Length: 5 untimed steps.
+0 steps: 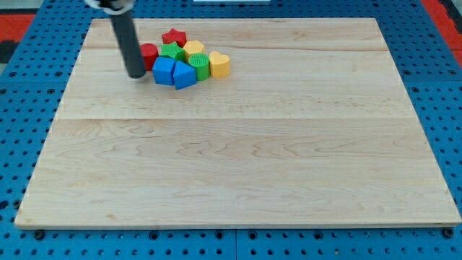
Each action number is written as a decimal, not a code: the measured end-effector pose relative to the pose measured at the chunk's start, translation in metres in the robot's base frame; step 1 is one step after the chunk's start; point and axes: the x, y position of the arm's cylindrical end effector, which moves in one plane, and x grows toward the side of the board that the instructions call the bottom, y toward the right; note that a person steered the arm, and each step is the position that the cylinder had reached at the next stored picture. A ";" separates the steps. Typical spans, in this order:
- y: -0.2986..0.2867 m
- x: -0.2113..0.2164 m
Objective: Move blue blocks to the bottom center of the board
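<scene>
Blocks sit bunched in one tight cluster near the view's top, left of centre, on the wooden board (238, 159). We carry no pincer, only our dark rod, so nothing on it spreads or pinches; my tip (136, 74) rests on the board at the cluster's left edge, just beside the red cylinder (149, 54) and close to the blue cube (164, 71), though we cannot tell whether it touches either. That blue cube lies at the cluster's lower left, and a second blue block (184, 76), wedge-like in shape, presses against its right side at the cluster's bottom edge. Behind them we see a green block (172, 51) whose shape is hard to make out, and a red star (174, 36) at the very top. A yellow block (193, 49) sits right of the green one, a green cylinder (200, 65) lies below it, and a yellow heart (219, 65) closes the cluster's right end. Both blue blocks are well apart from the board's bottom centre. Around the board runs a blue perforated table (22, 108).
</scene>
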 end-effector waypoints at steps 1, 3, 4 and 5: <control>0.041 -0.010; 0.157 0.053; 0.170 0.058; 0.188 0.026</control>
